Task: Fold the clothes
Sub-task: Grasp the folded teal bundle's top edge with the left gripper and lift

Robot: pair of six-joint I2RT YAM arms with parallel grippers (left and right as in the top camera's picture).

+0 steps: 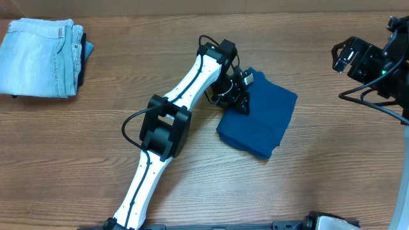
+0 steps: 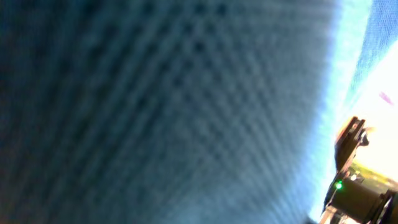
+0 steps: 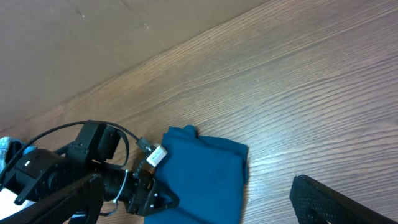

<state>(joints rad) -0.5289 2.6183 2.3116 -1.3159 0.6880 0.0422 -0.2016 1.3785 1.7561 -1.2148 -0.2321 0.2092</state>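
Overhead, the deep teal polo shirt (image 1: 262, 115) is lying folded into a rough rectangle on the wooden table (image 1: 70, 160), right of centre. A small white part of the left end effector is sticking out at its edge. The left end effector (image 1: 238, 96) is sitting at the shirt's left edge; its camera is showing mostly blurred blue knit (its opening cannot be told). The right end effector (image 1: 350, 56) is hovering wide open and empty, well apart. Folded pale jeans (image 1: 38, 57) are lying far left.

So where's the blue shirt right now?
Overhead, the folded teal shirt lies right of centre, the left gripper at its left edge; jeans sit far left.
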